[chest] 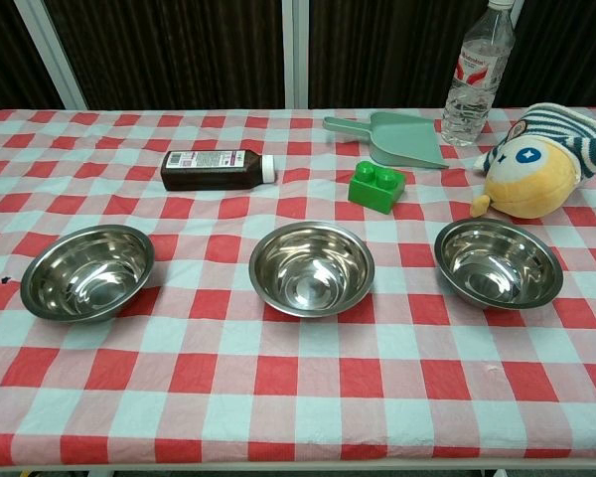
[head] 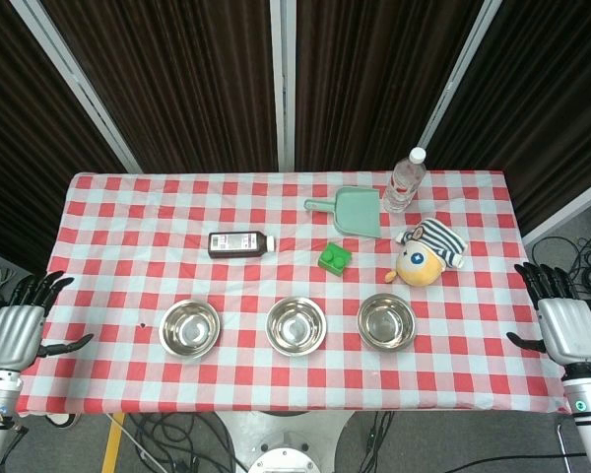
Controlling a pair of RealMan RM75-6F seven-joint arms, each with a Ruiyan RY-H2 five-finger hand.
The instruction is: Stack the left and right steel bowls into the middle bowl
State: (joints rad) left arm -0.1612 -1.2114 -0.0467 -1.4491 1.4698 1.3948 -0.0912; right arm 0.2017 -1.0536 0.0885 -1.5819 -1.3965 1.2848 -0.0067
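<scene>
Three steel bowls sit in a row across the lower middle of the desk: left bowl, middle bowl, right bowl; we judge them light, rigid and slippery, best pinched at the rim. Both the left hand and right hand hang spread and empty at the frame's lower edges. The green block and plush toy lie behind the row, apart from it, and we expect no obstruction.

No wording is coming through clearly enough to read anywhere. The brown bottle, lying on its side at about eleven o'clock from the middle bowl, is carrying a pale label with print too small to make out. The water bottle, standing at about one o'clock, is wearing a label with red lettering that is staying blurred.
</scene>
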